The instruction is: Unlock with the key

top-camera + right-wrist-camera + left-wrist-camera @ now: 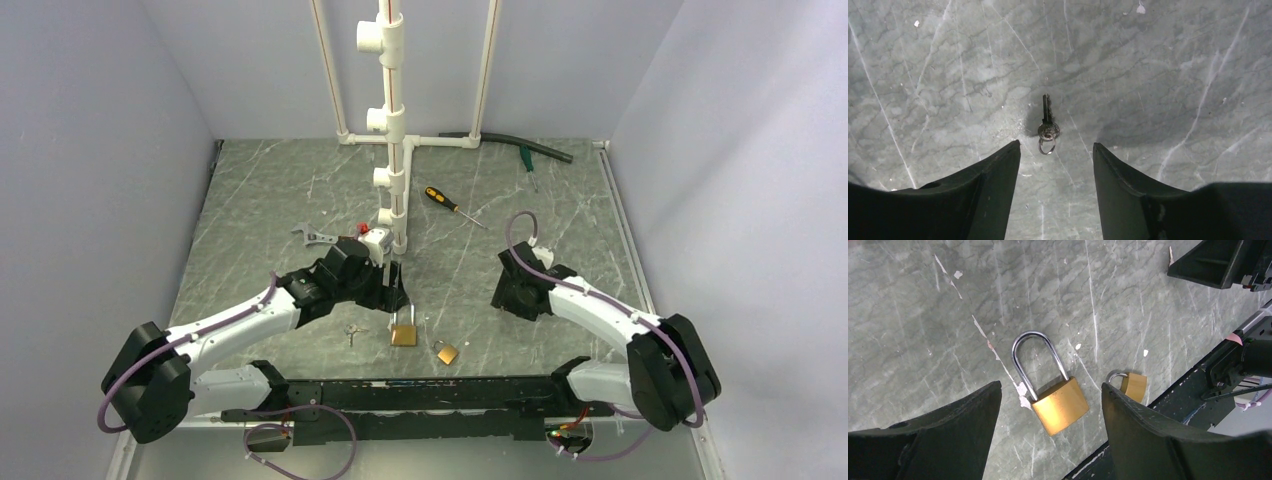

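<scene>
- Key (1047, 120) lies flat on the desk (560, 220), right of the large brass padlock (1060, 405) and a little farther back. Its blade points away from the wrist camera, and its bow and small ring (1046, 146) are nearest the fingertips.
- The right fingers (983, 185) are spread wide and hold nothing. The key sits on their centre line, just ahead of the tips, so we judge the step in hand to be picking it up.
- The key is thin and lies flat, so we should lower until the tips almost graze the desk. We then close slowly across the bow, not the blade, which keeps the blade free for the keyhole. A fast pinch could send the key skittering.
- The left fingers (963, 425) are also spread and empty, hanging over the large padlock with one on each side of its body. We would have them clamp the body firmly before any insertion. We cannot see the keyway from here.
- A small padlock (1134, 386) lies just right of the large padlock, and we cannot tell which lock this key fits.
- The screwdriver (445, 200) and the wrench (318, 238) lie well behind the large padlock, out of our path.
</scene>
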`<act>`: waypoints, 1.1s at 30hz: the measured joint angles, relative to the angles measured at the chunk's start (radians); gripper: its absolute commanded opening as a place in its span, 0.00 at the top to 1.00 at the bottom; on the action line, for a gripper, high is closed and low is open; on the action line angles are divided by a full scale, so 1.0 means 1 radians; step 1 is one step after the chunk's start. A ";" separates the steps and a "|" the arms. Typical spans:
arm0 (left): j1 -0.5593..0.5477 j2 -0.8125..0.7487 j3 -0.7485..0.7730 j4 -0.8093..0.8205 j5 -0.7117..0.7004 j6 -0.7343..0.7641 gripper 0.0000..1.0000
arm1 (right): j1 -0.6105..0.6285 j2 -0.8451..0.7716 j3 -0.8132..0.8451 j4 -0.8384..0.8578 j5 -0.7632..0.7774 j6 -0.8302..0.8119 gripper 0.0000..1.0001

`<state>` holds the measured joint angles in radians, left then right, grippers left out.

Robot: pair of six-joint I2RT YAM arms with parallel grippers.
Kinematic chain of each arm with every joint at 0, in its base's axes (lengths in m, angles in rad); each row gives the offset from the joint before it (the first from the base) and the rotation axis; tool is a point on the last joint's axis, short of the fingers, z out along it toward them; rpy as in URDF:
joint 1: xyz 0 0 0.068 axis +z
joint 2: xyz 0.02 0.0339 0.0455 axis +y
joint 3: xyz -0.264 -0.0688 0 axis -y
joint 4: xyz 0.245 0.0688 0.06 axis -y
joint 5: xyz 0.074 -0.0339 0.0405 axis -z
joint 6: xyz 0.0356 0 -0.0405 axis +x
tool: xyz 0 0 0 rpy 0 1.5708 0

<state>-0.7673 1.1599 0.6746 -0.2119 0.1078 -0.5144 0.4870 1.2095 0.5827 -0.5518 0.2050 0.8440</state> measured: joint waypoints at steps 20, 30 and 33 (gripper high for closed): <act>0.000 -0.028 -0.048 0.005 -0.038 0.001 0.22 | 0.008 0.105 0.039 0.063 0.014 -0.039 0.62; 0.000 -0.032 -0.050 0.006 -0.062 0.006 0.22 | 0.047 0.110 0.051 0.002 0.018 -0.039 0.71; 0.000 -0.031 -0.050 0.006 -0.064 0.006 0.22 | 0.047 0.127 0.064 -0.011 0.023 -0.041 0.76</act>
<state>-0.7673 1.1294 0.6243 -0.2062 0.0433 -0.5083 0.5343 1.3369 0.6468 -0.5629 0.2276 0.8032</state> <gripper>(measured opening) 0.780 0.284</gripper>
